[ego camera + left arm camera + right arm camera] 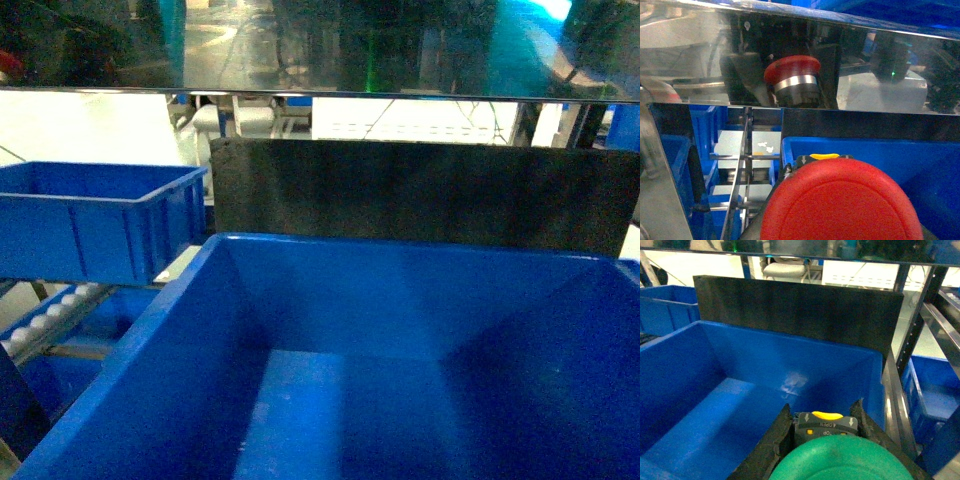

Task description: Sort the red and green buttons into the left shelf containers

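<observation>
Since each button is a smooth domed cap on a blocky black body, it should handle as a light, rigid piece, slippery on the dome and best taken by the flat sides of the body. That is how the green button (840,460) sits: the right gripper's (825,432) fingers (769,442) clamp its body, above the near edge of the big blue bin (680,365). At the bottom of the left wrist view the red button (840,200) appears carried by the left gripper, its jaws closed on the body. A second blue bin (100,215) stands to the left on the shelf rollers (50,310).
</observation>
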